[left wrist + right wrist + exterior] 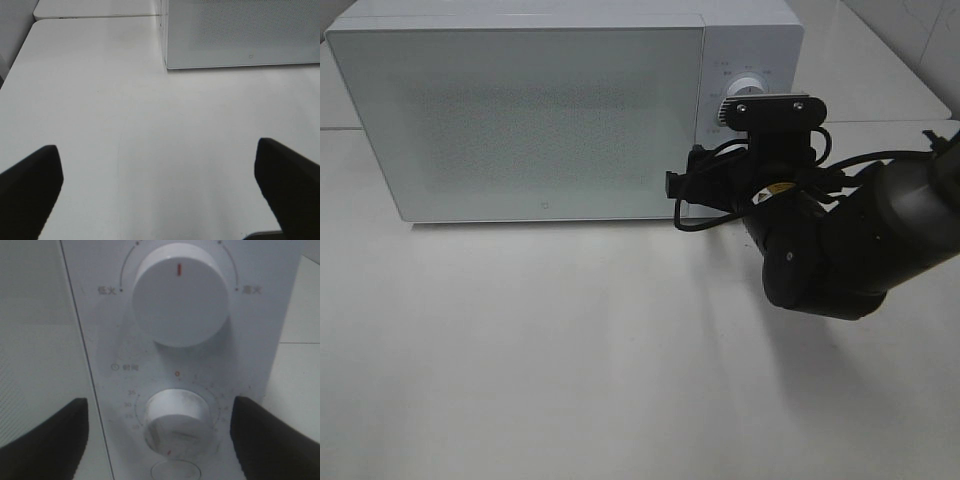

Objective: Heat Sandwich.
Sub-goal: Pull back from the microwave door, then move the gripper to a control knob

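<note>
Nearest the high camera we see one dark arm, the right arm (840,250), reaching from the right edge of the tabletop (570,350) toward the front of the microwave (520,110). We count one microwave, standing along the far edge with its door (520,130) shut.

On the control panel (100,340) we count two white knobs and one round button. The upper knob (180,295) has its red mark pointing straight up. The lower knob (175,417) is smudged and its scale is hard to read. The button (176,472) is cut off by the frame. From above, the wrist camera mount hides most of the panel.

The right gripper (160,437) has its two fingers spread apart, one on either side of the lower knob, with panel showing between each finger and the knob; it holds nothing. The left gripper (160,190) is also spread wide over bare tabletop, near the microwave's front left corner, gripping nothing; the high view does not show it.

We see the sandwich in no view; the door is frosted, so we cannot tell whether it is inside.

A broad white stretch of tabletop lies in front of the microwave, up to the near edge.
</note>
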`<state>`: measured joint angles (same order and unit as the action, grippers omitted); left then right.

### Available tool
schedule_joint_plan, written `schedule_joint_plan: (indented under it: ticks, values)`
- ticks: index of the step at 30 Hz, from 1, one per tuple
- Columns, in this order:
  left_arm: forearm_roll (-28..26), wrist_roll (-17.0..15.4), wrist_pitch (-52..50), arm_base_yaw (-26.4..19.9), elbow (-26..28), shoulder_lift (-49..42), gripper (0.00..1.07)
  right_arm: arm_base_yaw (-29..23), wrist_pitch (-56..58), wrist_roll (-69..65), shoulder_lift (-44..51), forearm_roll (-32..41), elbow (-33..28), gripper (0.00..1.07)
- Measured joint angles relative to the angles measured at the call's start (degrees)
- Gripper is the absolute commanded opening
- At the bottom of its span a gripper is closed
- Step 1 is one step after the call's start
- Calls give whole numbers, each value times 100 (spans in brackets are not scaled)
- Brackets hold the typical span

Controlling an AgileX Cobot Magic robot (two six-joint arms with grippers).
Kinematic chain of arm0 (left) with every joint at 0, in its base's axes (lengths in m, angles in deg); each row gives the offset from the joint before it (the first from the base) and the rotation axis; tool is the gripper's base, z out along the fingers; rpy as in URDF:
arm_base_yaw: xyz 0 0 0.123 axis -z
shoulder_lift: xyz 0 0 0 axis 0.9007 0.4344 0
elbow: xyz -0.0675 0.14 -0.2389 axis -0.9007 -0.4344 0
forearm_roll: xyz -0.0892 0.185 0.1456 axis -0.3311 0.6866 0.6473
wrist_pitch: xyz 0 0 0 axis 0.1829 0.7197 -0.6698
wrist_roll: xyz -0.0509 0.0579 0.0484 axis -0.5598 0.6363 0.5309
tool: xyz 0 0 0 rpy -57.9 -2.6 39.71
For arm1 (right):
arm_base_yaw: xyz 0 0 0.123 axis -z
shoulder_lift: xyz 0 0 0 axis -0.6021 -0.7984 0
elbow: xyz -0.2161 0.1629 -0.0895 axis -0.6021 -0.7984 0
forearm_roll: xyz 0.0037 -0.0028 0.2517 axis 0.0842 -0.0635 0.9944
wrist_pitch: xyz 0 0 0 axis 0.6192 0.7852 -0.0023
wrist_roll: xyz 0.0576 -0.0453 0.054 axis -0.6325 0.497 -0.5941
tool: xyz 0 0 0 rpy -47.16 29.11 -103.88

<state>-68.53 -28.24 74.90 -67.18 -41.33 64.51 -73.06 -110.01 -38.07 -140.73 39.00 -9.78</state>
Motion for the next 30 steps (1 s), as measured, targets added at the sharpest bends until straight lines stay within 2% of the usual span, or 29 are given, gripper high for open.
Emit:
schedule_joint_plan:
  ticks: [13, 17, 21, 22, 23, 25, 26, 28, 30]
  values:
    - [0, 0, 0, 0, 0, 0, 104, 97, 189, 23, -143, -92, 178, 74]
    - [0, 0, 0, 0, 0, 0, 104, 97, 189, 23, -143, -52, 183, 66]
    - [0, 0, 0, 0, 0, 0, 104, 103, 172, 23, -143, 0, 183, 48]
    - [0, 0, 0, 0, 0, 0, 104, 103, 172, 23, -143, 0, 183, 48]
    - [0, 0, 0, 0, 0, 0, 104, 109, 143, 23, -143, 97, 183, 37]
    - [0, 0, 0, 0, 0, 0, 104, 109, 126, 23, -143, 160, 183, 24]
    - [0, 0, 0, 0, 0, 0, 104, 109, 126, 23, -143, 160, 183, 24]
    - [0, 0, 0, 0, 0, 0, 104, 109, 126, 23, -143, 183, 183, 12]
    - [0, 0, 0, 0, 0, 0, 104, 109, 126, 23, -143, 183, 183, 8]
